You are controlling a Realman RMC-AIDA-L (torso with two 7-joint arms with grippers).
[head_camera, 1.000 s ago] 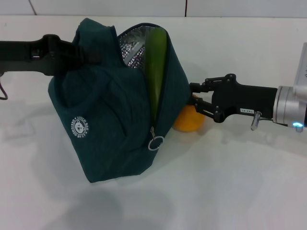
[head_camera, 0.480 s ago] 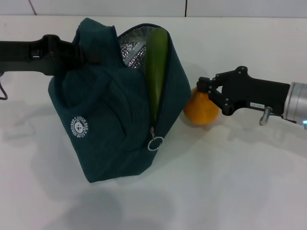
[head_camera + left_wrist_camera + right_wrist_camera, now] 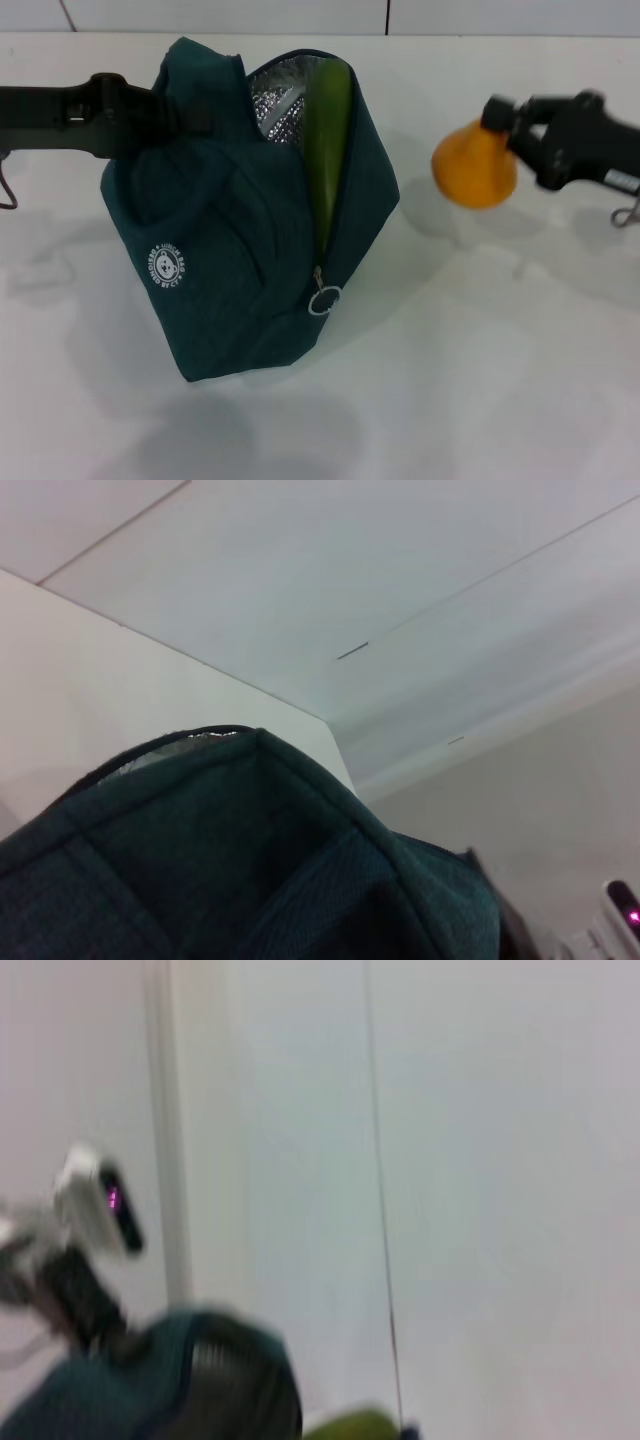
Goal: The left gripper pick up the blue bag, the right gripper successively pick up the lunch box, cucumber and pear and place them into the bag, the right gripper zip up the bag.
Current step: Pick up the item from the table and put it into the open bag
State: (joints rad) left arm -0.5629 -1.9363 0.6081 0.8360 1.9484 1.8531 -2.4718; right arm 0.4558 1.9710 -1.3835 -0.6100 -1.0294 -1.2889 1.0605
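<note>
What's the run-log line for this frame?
left claw: holding blue bag open | cucumber: in bag | right claw: shut on pear, lifted | zip: open

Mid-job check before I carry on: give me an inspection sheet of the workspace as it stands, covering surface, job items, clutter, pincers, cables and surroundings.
Surface: white table, bare where visible.
Blue bag: held up at its top by the left pincer, mouth unzipped, foil lining showing, zip-pull ring hanging low.
Cucumber: standing in the bag opening, tip poking out.
Pear: gripped by the right pincer, lifted off the table, beside the bag and apart from it.
Lunch box: not seen; may be inside the bag.
Clutter: nothing seen.
Cables: thin loop at the head view's left edge.
Surroundings: plain white wall panels.
</note>
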